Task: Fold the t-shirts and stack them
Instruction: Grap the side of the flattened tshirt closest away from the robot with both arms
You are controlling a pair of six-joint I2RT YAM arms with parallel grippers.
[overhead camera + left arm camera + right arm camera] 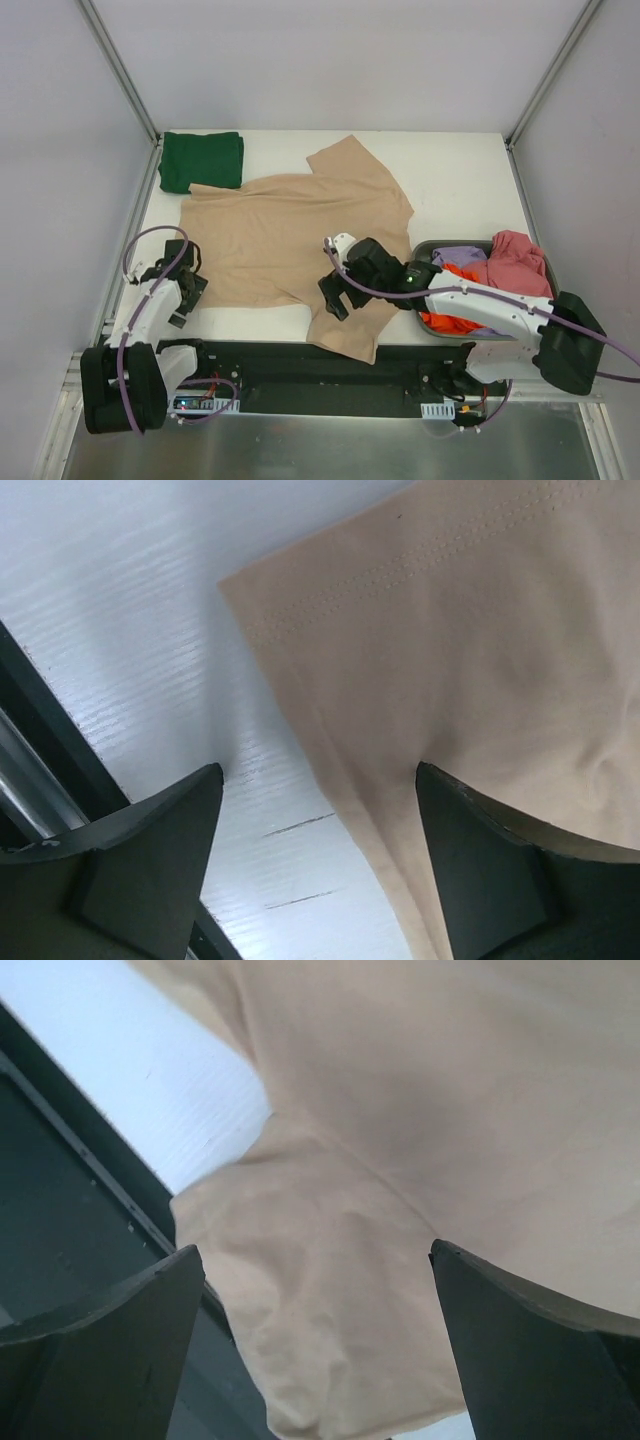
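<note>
Both open wide and empty, the left gripper (318,777) should pinch the large beige cloth t-shirt (285,235) at its hem corner, the right gripper (315,1250) at its near sleeve.

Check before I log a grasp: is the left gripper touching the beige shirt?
Cannot tell: left wrist view shows left gripper open over beige shirt, height unreadable.

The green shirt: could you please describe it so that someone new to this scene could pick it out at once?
Look at the white table and go to its far left corner. The green shirt lies there, just beyond the spread beige shirt. It alone is dark green and folded into a rectangle; the bright shirts lie heaped in the tub.
</note>
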